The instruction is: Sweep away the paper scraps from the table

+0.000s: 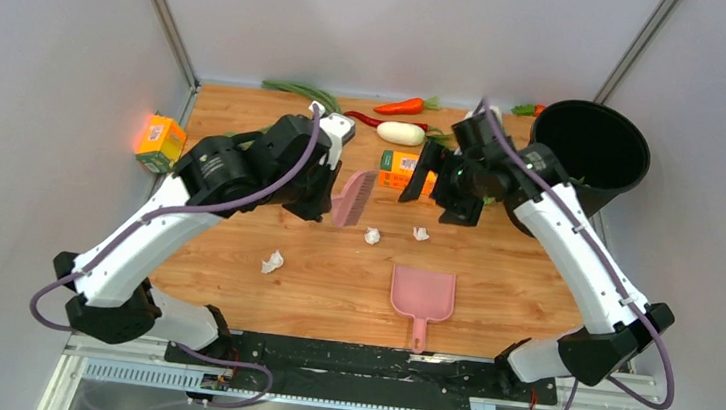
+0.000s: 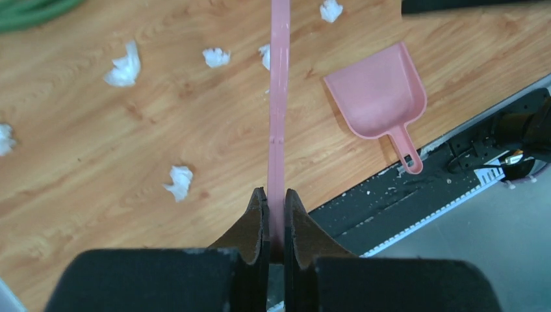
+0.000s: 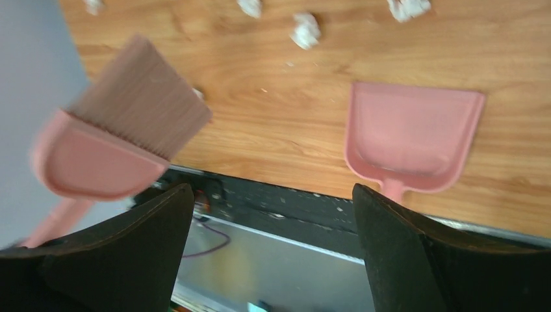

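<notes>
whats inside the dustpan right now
Nothing: the dustpan is bare pink inside in all three views. The scraps lie on the table outside it. Nothing covers it; the left gripper, jaws shut on the brush, is off to one side.

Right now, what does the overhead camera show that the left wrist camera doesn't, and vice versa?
Only overhead: the black bin, the white radish, the red pepper and the orange box. Only the left wrist: the left gripper pinching the brush by its handle, close up. Both: that brush, the pink dustpan, paper scraps and the wooden table.
</notes>
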Motion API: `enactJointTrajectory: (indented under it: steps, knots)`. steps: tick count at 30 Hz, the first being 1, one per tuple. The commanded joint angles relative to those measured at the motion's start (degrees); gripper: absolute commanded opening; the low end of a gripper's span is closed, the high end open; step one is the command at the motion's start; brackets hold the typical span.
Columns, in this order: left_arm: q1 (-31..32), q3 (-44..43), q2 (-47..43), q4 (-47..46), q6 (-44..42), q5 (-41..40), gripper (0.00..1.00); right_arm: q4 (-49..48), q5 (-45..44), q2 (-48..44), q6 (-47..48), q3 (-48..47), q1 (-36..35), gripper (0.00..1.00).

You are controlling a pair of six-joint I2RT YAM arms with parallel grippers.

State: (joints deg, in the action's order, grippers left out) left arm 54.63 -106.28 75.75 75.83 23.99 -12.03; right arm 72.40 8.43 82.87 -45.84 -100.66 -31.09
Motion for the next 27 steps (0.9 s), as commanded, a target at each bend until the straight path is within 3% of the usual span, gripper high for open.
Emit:
enactJointTrajectory:
  steps: [1, 11, 16, 27]
  knots:
    - [-3.4, 0.2, 2.2, 8.2, 10.0, 4.3, 0.0, 8.2, -11.6, -3.8, -1.3, 7.0, -8.3, 0.94]
    - [-7.0, 9.5, -3.3, 6.7, 16.7, 5.3, 0.0, 7.3, -20.0, -7.7, -5.8, 21.7, -25.5, 0.96]
    - [-7.0, 11.1, -5.7, 7.3, 18.0, 3.1, 0.0, 3.0, -17.6, -13.2, -9.1, 32.8, -27.2, 0.98]
    - [-7.0, 10.4, -7.5, 9.8, 20.3, 2.2, 0.0, -6.7, -15.0, -15.5, -10.8, 45.1, -27.2, 0.99]
